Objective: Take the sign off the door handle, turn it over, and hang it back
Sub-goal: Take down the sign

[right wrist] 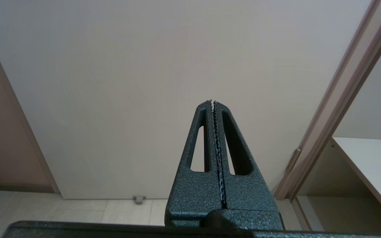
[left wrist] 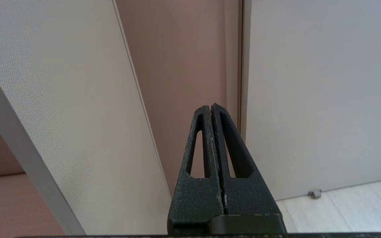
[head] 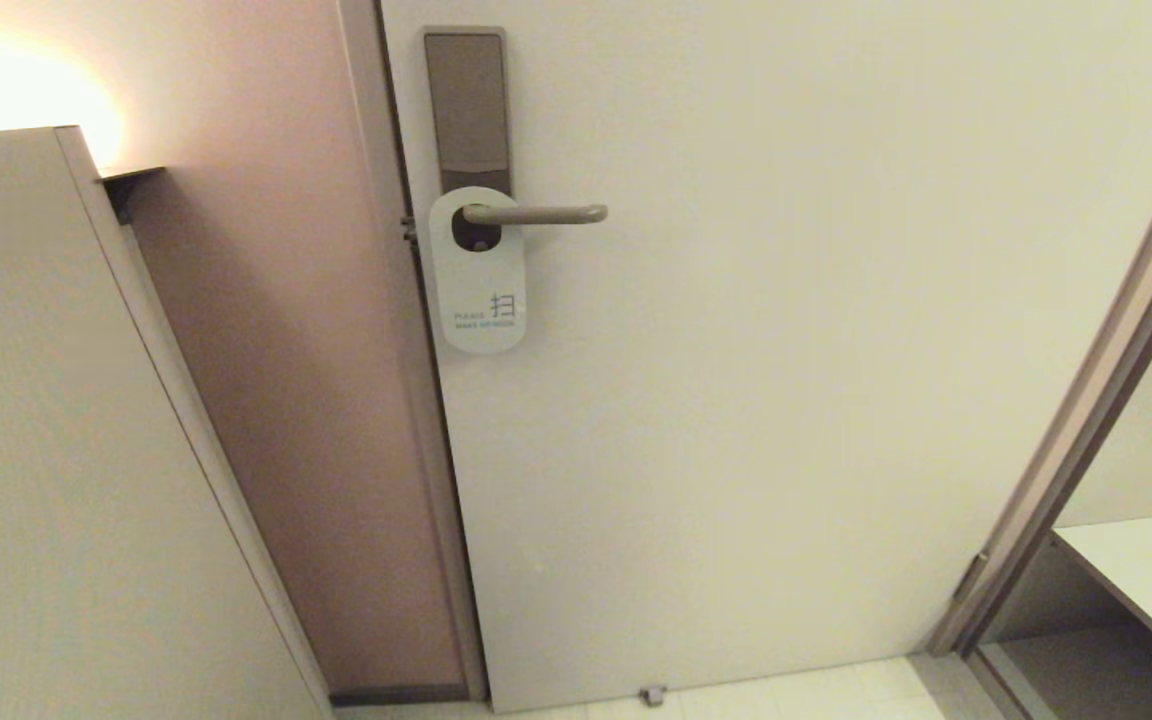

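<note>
The sign (head: 477, 285) hangs on the door handle (head: 546, 213) with its white "PLEASE MAKE UP ROOM" side facing out, the lever passing through its oval hole. Neither arm shows in the head view. In the left wrist view my left gripper (left wrist: 211, 107) is shut and empty, low down and pointing at the pink wall beside the door edge. Seen from the right wrist, my right gripper (right wrist: 212, 102) is likewise shut on nothing, facing the lower part of the door (right wrist: 164, 82). Neither wrist view shows the sign or the handle.
A tall bronze backplate (head: 467, 105) sits behind the lever. A beige panel (head: 56, 450) stands at the left, a pink wall (head: 286, 400) beside the door. A doorstop (head: 652, 694) is on the floor. At the right are a door frame (head: 1086, 430) and a white shelf (head: 1151, 565).
</note>
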Tool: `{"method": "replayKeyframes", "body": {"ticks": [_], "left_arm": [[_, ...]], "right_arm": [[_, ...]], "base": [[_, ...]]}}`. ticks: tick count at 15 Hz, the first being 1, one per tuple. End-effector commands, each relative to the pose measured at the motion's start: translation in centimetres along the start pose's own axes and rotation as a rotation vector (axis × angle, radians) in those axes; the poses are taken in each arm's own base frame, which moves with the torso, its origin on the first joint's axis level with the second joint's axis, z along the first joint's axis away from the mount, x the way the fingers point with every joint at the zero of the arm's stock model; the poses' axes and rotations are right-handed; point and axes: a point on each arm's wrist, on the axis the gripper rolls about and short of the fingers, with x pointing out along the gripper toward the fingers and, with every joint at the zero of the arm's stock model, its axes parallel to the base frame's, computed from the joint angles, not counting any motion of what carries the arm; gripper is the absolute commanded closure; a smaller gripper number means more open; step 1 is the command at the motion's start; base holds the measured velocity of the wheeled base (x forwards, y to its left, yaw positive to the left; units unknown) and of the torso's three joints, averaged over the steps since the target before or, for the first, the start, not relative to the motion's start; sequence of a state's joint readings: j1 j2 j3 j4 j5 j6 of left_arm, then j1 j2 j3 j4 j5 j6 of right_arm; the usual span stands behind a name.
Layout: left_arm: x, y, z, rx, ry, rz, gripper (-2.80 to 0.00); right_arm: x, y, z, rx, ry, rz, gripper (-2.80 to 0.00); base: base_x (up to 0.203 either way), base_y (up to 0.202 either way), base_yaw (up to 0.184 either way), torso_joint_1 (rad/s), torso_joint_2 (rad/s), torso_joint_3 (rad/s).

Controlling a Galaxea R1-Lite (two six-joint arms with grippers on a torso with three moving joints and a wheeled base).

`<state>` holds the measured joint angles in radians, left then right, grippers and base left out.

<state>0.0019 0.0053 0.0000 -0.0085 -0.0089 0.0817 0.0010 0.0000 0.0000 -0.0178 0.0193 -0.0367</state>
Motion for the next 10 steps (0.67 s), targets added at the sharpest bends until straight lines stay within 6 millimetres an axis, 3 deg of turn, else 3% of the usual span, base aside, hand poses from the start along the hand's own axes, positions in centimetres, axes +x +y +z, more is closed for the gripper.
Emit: {"method": "replayKeyframes", "body": {"ticks": [1, 10], "left_arm": [[-0.04, 0.0, -0.02, 0.003, -0.005, -0.002, 0.0], [-0.04, 0.0, 0.0, 0.004, -0.006, 0.001, 0.0]], "right_arm": [[0.0, 0.0, 0.01, 0.0, -0.001, 0.002, 0.0], [0.01, 0.0, 0.01, 0.0, 0.0, 0.001, 0.0]], "base": [[0.0, 0.0, 0.0, 0.0, 0.0, 0.0], [0.0, 0.0, 0.0, 0.0, 0.0, 0.0]]}}
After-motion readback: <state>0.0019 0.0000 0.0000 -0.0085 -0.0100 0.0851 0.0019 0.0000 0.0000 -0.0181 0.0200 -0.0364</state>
